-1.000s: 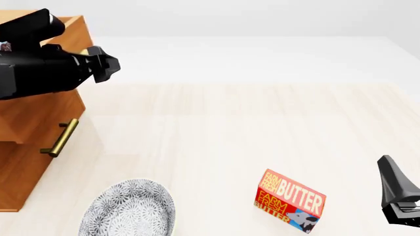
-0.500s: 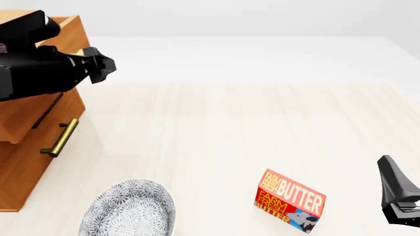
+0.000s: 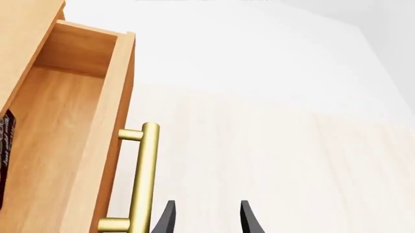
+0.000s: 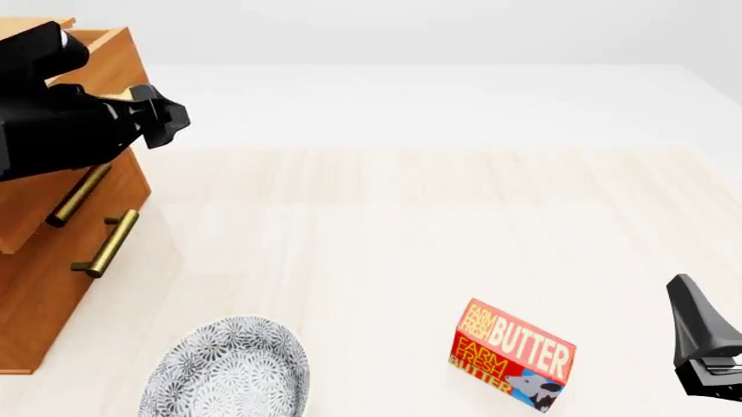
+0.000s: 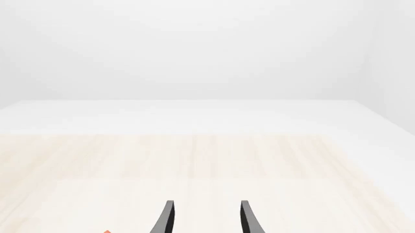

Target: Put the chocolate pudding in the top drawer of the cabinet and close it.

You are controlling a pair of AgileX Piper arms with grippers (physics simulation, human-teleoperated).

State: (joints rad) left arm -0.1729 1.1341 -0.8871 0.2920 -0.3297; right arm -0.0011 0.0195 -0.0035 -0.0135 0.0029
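At the near edge of the pale wooden worktop (image 4: 464,226), a red-and-yellow butter box (image 4: 512,354) lies tilted, with a grey patterned plate (image 4: 228,368) to its left and the right tool (image 5: 204,221) parked at the near right corner, its two dark fingers apart and holding nothing. Farther back on the left stands the cabinet (image 4: 41,287), its top drawer (image 3: 71,141) pulled out and open. The left tool (image 3: 206,219) hovers over that drawer's front, fingers spread and empty, just beside the brass bar handle (image 3: 139,179) without touching it in the left wrist view. Inside the drawer, on its wooden floor, a dark edge of what appears to be the chocolate pudding (image 3: 4,145) shows at the border of that view; it sits on the far side of the drawer front from the left tool, and little more of it can be made out. From the front, the left arm's black bulk covers the drawer opening, and a lower drawer's brass handle (image 4: 106,244) shows beneath it. Beyond, the worktop runs bare wood to a white surround.
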